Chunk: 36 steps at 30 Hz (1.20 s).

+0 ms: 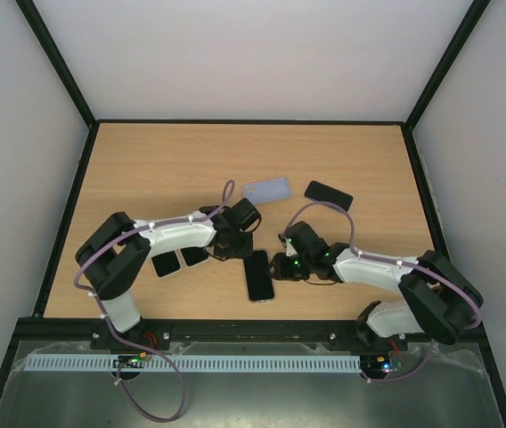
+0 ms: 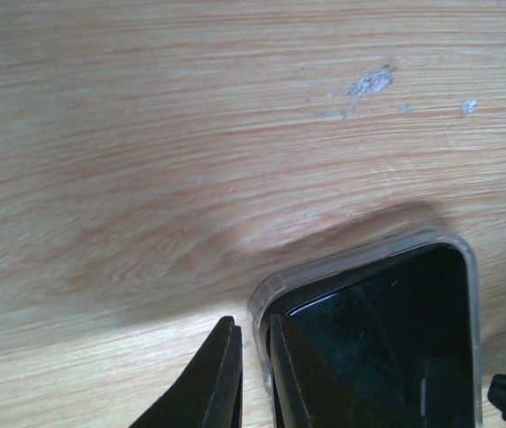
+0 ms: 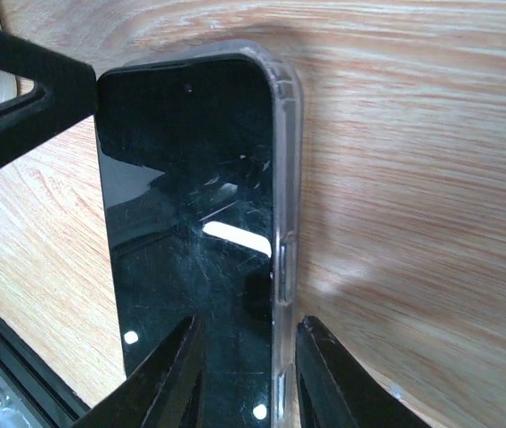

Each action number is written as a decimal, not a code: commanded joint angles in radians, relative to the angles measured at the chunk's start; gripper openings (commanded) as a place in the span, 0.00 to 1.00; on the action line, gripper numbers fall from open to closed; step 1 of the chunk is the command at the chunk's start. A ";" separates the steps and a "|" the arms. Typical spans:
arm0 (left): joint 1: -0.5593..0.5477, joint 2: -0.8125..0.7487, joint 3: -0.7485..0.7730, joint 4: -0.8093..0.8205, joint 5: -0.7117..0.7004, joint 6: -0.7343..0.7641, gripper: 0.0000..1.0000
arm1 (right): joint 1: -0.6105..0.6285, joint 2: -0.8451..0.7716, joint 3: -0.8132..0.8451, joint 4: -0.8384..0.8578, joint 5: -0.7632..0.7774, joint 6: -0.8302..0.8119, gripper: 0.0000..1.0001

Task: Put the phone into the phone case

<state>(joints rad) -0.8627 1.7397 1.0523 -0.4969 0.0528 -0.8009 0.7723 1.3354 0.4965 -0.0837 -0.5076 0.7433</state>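
Right gripper point(image 3: 248, 332) has its fingers point(image 3: 168, 383) apart, straddling the long edge of the phone point(image 3: 186, 169), one over the glass, one outside it. Left gripper point(image 2: 360, 352) is nearly closed by the phone's corner, not squeezing. Phone lies flat on the table point(image 3: 413, 178) and looks pretty much seated in the clear case point(image 3: 287, 160), though one side might not be clicked in, hard to tell. Maybe just a final press left.

the phone point(image 1: 259, 275) is lying in the phone case point(image 3: 287, 134) near the front of the desk point(image 1: 146, 169), between the left gripper point(image 1: 240, 250) and right gripper point(image 1: 277, 267). a spare case point(image 1: 266, 189) and second phone point(image 1: 329, 194) are lying behind it, two more phones point(image 1: 166, 264) to its left.
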 commanded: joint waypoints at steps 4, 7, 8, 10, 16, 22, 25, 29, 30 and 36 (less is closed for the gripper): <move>0.006 0.055 0.027 -0.003 0.028 0.037 0.07 | -0.005 0.040 0.020 0.042 -0.038 -0.013 0.29; -0.011 0.071 0.013 -0.018 0.023 0.023 0.06 | -0.005 0.043 0.020 0.043 -0.041 -0.014 0.28; -0.018 0.075 0.007 -0.021 0.019 0.016 0.06 | -0.005 0.044 0.020 0.043 -0.043 -0.016 0.28; -0.051 0.102 -0.006 -0.042 0.012 -0.003 0.05 | -0.005 0.058 0.020 0.045 -0.053 -0.019 0.28; -0.116 0.152 -0.055 -0.031 0.019 -0.055 0.03 | -0.004 0.068 0.018 0.047 -0.061 -0.019 0.28; -0.155 0.179 -0.137 0.006 0.045 -0.095 0.03 | -0.004 0.067 0.020 0.050 -0.064 -0.018 0.28; -0.154 0.173 -0.120 -0.017 0.015 -0.095 0.03 | -0.004 0.061 0.026 0.045 -0.060 -0.024 0.28; -0.146 0.108 -0.023 -0.098 -0.075 -0.087 0.11 | -0.004 0.015 0.045 -0.002 -0.013 -0.046 0.28; -0.144 0.092 0.003 -0.121 -0.096 -0.086 0.15 | -0.004 0.000 0.049 -0.020 0.005 -0.053 0.29; -0.155 -0.008 0.095 -0.178 -0.176 -0.102 0.39 | -0.004 -0.116 0.042 -0.107 0.126 -0.071 0.34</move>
<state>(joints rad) -1.0115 1.7847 1.1080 -0.5358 -0.0452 -0.8928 0.7696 1.2919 0.5209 -0.1089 -0.4885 0.7002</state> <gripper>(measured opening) 0.325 0.320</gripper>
